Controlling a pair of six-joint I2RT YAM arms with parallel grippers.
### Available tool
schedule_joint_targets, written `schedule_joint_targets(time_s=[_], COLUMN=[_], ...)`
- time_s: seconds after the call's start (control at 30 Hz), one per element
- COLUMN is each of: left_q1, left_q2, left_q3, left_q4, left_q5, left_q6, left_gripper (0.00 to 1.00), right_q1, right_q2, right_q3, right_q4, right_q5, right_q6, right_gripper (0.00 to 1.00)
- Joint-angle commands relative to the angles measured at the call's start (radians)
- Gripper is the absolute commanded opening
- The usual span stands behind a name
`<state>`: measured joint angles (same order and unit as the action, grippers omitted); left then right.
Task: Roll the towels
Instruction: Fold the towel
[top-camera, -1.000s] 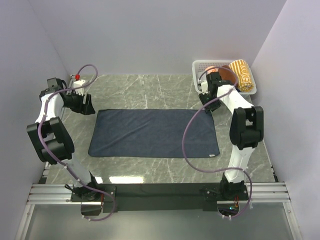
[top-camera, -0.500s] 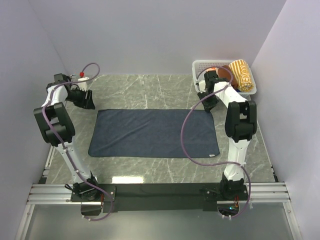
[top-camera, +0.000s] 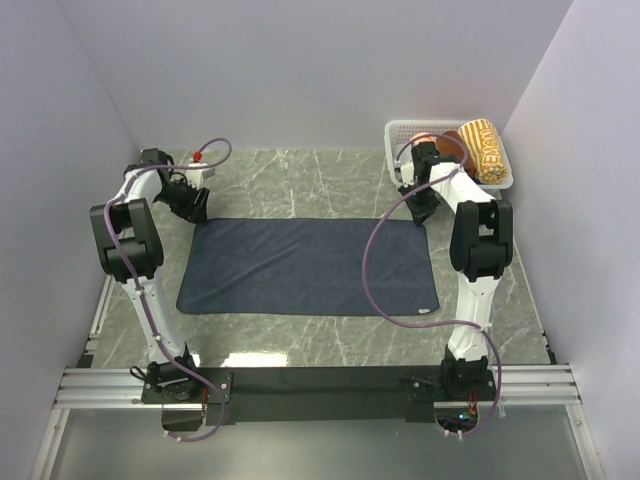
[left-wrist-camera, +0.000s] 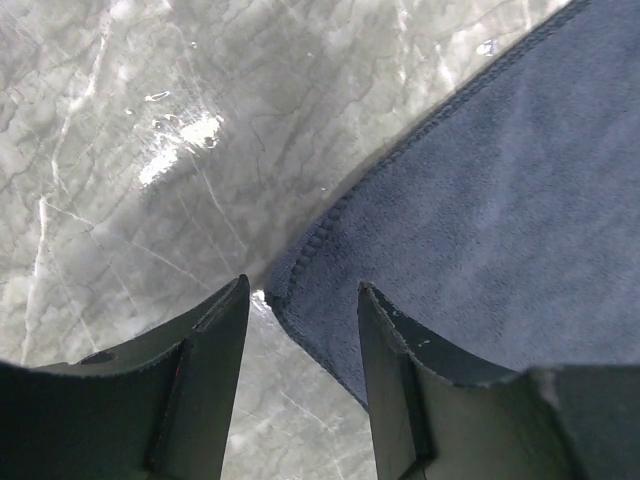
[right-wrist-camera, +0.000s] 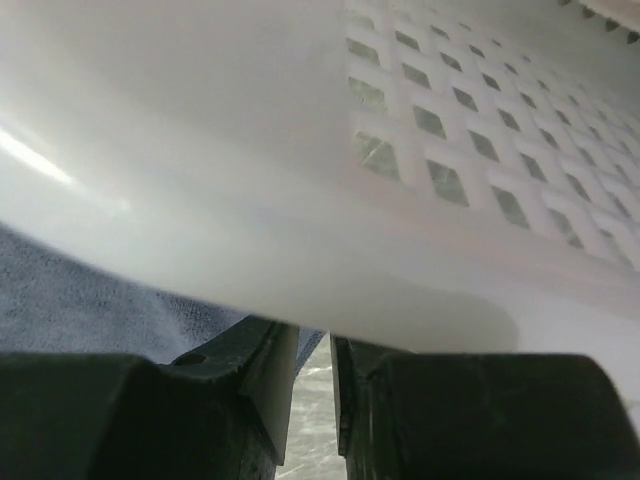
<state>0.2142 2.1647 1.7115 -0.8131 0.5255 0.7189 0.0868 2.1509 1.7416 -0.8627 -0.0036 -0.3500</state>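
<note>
grey marble table (top-camera: 300, 180) between pale walls, seen from above: one towel (top-camera: 308, 266), dark navy, lies flat and spread out in the middle. one white lattice basket (top-camera: 400, 135) sits at the far right corner, with three rolled things in it, one yellow patterned roll (top-camera: 484, 150), one brownish roll (top-camera: 455, 148) and one pinkish-orange roll. two arms reach in: the left gripper (top-camera: 190, 208) is at the towel's far left corner and the right gripper (top-camera: 422, 208) is at its far right corner, just beside the basket.

left wrist: its two fingers stand apart, either side of the towel's stitched corner (left-wrist-camera: 300, 270), marble on the left.

right wrist: the basket wall (right-wrist-camera: 430, 120) fills the top. the two fingers are close, with a thin gap. i cannot tell whether they pinch the navy cloth (right-wrist-camera: 80, 300).
</note>
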Motion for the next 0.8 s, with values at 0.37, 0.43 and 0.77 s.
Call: schedule_joint_targets(time_s=[0.37, 0.43, 0.77], left_q1=[-0.010, -0.010, -0.015], left_q2=[0.060, 0.070, 0.089], left_q3=[0.099, 0.111, 0.142], left_q4=[-0.026, -0.035, -0.083], left_q5=[-0.044, -0.036, 0.016], left_q6=[0.059, 0.062, 0.068], left_gripper=[0.43, 0.40, 0.41], right_q1=[-0.005, -0.005, -0.007], right_q2=[0.067, 0.079, 0.098], right_q3=[0.130, 0.137, 0.136], right_q4=[-0.030, -0.036, -0.052], right_q5=[0.057, 0.054, 0.047], right_q6=[-0.001, -0.007, -0.020], right_gripper=[0.35, 0.35, 0.37])
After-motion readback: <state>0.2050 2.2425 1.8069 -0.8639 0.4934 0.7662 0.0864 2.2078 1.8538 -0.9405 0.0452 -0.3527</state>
